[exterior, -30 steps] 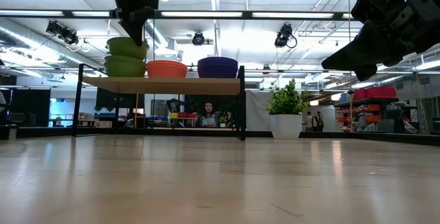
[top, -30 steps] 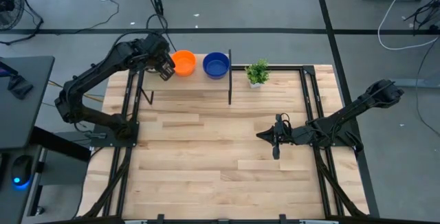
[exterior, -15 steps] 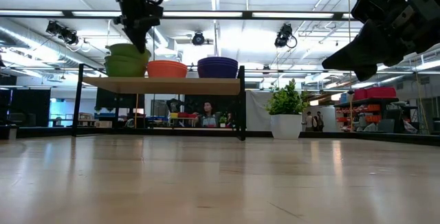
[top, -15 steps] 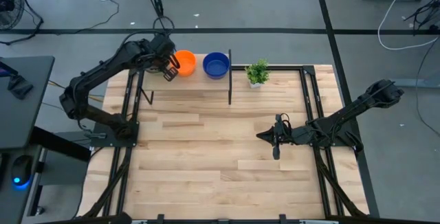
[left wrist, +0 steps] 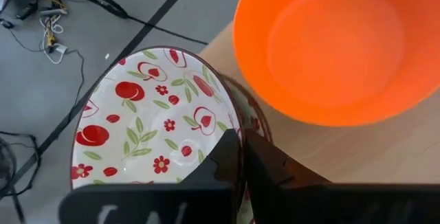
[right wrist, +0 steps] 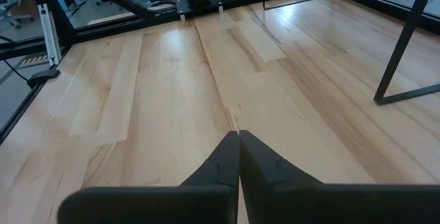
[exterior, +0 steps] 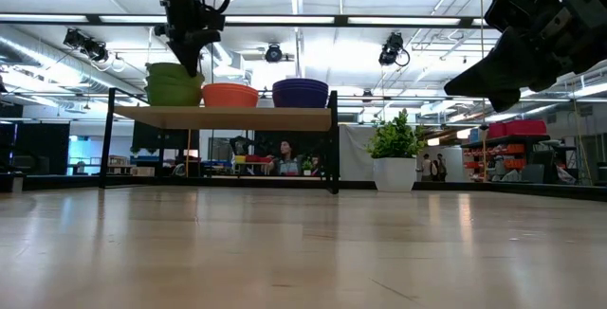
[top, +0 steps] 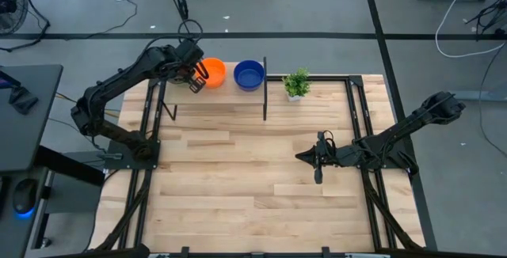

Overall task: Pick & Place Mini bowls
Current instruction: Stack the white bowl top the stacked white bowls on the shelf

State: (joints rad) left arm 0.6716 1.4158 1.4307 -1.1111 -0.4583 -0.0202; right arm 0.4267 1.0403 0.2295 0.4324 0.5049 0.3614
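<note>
The white floral mini bowl (left wrist: 151,128), green on the outside (exterior: 174,70), sits on top of another green-sided bowl on the raised wooden shelf (exterior: 228,118) at the table's far edge. My left gripper (left wrist: 240,148) is shut on it, just left of the orange bowl (top: 214,71) (left wrist: 330,45). The blue bowl (top: 249,74) stands to the right of the orange one. In the high view the left gripper (top: 195,78) hides the floral bowl. My right gripper (top: 318,172) is shut and hangs above the table's right half. My left gripper pinches the floral bowl's rim (left wrist: 234,122) on the side nearest the orange bowl, one finger inside the bowl and one outside. The fingers (exterior: 190,55) come from above, pointing down. The bowl sits about level, nested in the bowl beneath it.
A small green potted plant (top: 297,84) stands at the far edge, right of the shelf's black post (top: 264,92). Black frame rails run along the table's left and right sides. Bare wooden tabletop (top: 238,179) lies between the arms. A person shows in the room behind the shelf.
My left gripper has moved a little toward the orange bowl and down, still shut on the floral bowl. The bowl, earlier held tilted just above the lower green-sided bowl, has sunk into it and now sits level.
</note>
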